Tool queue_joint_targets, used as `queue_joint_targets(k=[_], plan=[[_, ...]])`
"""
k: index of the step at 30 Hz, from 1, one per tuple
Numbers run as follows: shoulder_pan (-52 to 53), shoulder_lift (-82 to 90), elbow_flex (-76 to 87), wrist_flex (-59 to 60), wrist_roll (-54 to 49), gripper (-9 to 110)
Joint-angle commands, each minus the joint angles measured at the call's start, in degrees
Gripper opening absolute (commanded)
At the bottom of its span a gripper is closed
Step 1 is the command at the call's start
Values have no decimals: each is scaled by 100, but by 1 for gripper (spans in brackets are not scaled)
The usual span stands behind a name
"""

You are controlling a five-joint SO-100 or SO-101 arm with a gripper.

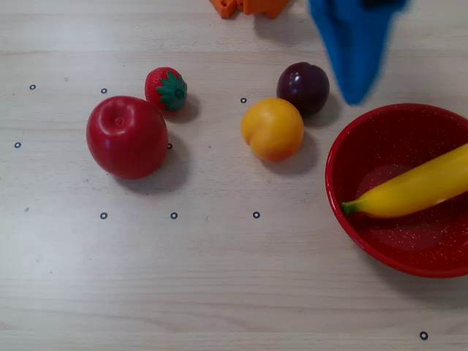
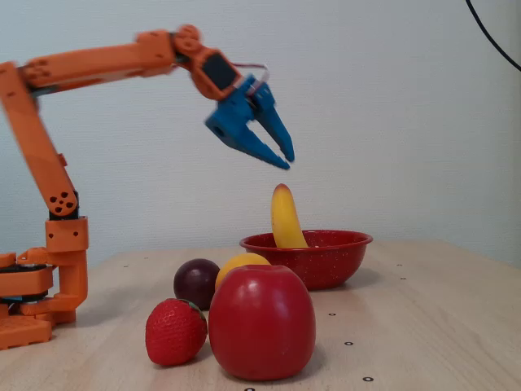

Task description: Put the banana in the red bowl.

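Lying inside the red bowl point(image 1: 349, 150), the banana point(image 1: 413, 190) rests with its green stem end low against the bowl's left inner wall in the overhead view, while its other end runs out toward the picture's right edge. In the fixed view the banana point(image 2: 284, 218) leans up out of the red bowl point(image 2: 326, 259), its upper end rising above the rim. The blue gripper point(image 2: 285, 159) hangs in the air above the bowl and clear of the banana, its two fingers nearly together at the tips and holding nothing; from overhead it shows only as a blurred blue shape point(image 1: 355, 91) just beyond the bowl's far rim. To the left of the bowl in the overhead view sit a dark plum point(image 1: 303, 88) and a yellow-orange round fruit point(image 1: 272, 129), touching or nearly so. Farther from the bowl lie a strawberry point(image 1: 166, 88) and a red apple point(image 1: 126, 137).
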Motion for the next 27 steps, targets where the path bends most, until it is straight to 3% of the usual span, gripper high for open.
queue_joint_targets(k=[1,13,27], plan=[[-246,677,237,-220,-9,0],[-1644,3164,3164,-650,-413,0],[-1802,6240,6618,-1547,-352,0]])
